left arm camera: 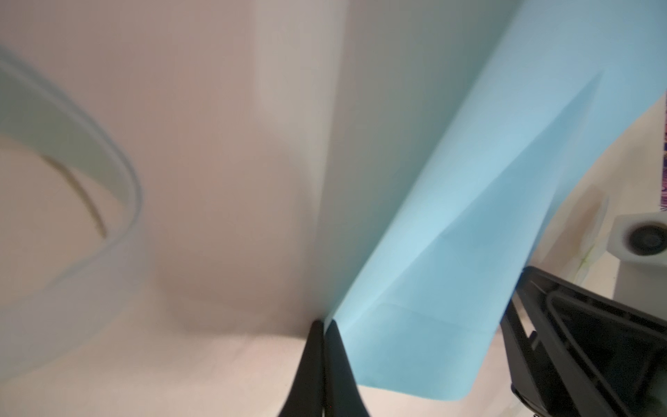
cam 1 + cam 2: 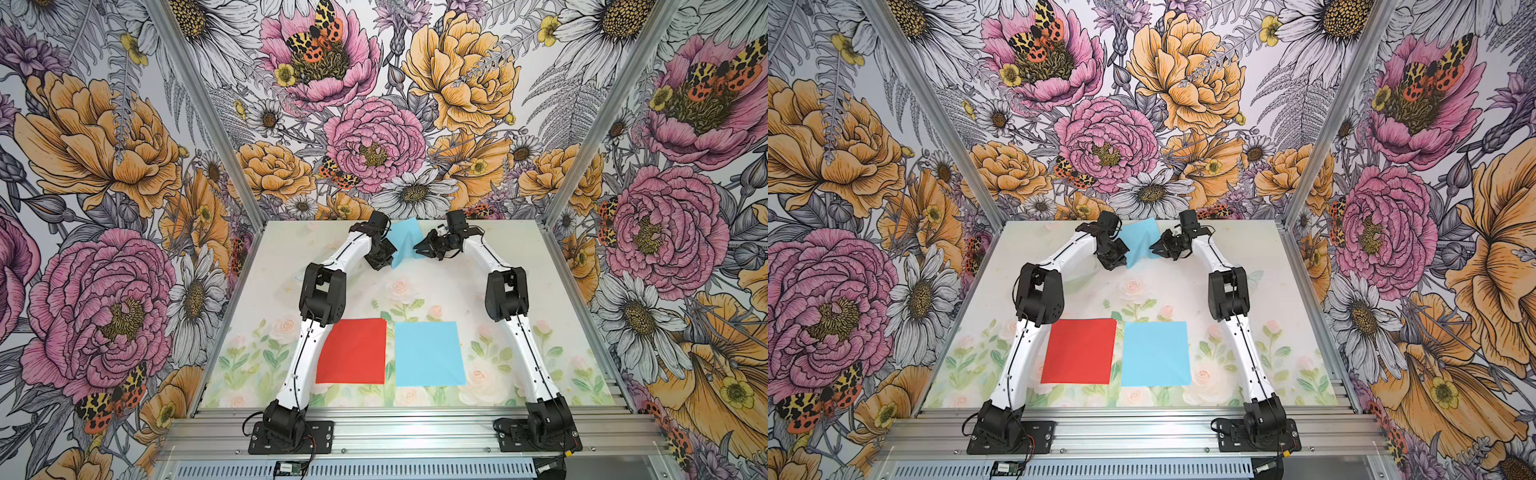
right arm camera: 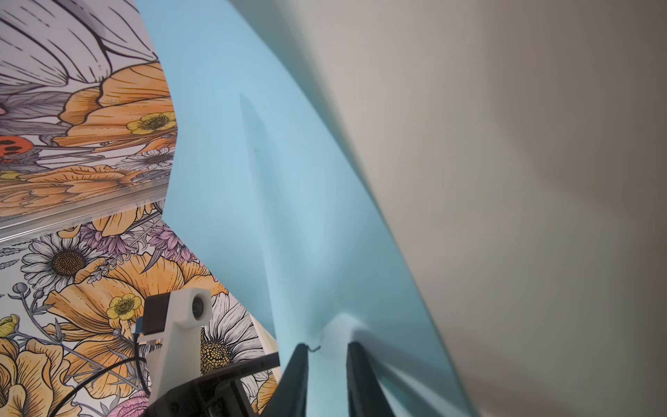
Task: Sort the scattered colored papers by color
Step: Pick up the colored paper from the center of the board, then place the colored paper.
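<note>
A light blue paper stands lifted and buckled above the far middle of the table, between my two grippers. My left gripper is shut on one edge of this sheet. My right gripper grips the opposite side, its fingers slightly apart with a puckered fold of the sheet between them. Near the front, a red paper lies flat, with another blue paper right beside it. Whether more sheets lie under these I cannot tell.
The table has a pale printed rose pattern. Floral walls close it in at the back and both sides, with aluminium posts at the corners. Both arm bases sit on the front rail.
</note>
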Motion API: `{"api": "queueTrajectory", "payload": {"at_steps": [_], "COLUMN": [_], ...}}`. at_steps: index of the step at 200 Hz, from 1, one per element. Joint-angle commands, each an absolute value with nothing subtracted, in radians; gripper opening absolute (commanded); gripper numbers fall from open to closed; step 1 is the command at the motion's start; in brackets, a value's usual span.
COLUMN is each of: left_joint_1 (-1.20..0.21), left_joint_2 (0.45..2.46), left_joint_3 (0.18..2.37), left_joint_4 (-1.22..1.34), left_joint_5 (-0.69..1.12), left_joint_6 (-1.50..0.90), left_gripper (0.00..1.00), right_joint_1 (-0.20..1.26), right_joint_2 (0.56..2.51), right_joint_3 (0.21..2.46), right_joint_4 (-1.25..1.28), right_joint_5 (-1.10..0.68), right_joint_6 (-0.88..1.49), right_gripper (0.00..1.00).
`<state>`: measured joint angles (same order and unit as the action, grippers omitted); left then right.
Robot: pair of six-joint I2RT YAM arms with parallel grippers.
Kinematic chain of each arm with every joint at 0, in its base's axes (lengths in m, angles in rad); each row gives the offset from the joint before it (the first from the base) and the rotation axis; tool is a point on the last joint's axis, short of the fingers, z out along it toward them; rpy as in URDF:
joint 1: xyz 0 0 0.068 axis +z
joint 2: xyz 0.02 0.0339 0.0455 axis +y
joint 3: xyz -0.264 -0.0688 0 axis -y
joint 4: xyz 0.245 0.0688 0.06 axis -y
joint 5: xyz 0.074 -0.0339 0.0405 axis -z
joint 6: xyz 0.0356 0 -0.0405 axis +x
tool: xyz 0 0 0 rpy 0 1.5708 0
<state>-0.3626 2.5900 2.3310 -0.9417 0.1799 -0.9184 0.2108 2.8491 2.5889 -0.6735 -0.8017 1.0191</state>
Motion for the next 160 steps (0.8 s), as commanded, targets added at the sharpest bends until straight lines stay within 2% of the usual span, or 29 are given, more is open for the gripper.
{"api": "queueTrajectory", "payload": {"at_steps": [1,48,82,118,160], "left_joint_1": [-0.355,-0.364,-0.358,-0.356,-0.355], "left_joint_2": [2.593,2.627,2.659,2.66,2.617], "left_joint_3": [2.355,2.551,2.646,2.629,2.569], "left_joint_4": [-0.987,-0.966,-0.926,-0.924,-0.923], "left_joint_5": [0.067,0.128,0.322,0.418,0.43], "left_joint_6": [-0.841,-0.69,-0.605,-0.585,-0.571], "left_gripper": [0.0,0.0,0.0,0.0,0.0], "right_joint_1": [0.218,0.218,0.218,0.215,0.209], "right_joint_2": [2.904,2.899,2.899,2.876,2.842], "right_joint_3": [2.577,2.58,2.614,2.614,2.607], "right_joint_4": [-0.779,-0.779,-0.779,-0.779,-0.78], "right_joint_5": [-0.756,-0.763,-0.773,-0.773,-0.786], "right_joint_6": [1.008,1.007,1.019,1.014,0.998], "right_gripper": [0.23,0.23,0.24,0.24,0.26]}}
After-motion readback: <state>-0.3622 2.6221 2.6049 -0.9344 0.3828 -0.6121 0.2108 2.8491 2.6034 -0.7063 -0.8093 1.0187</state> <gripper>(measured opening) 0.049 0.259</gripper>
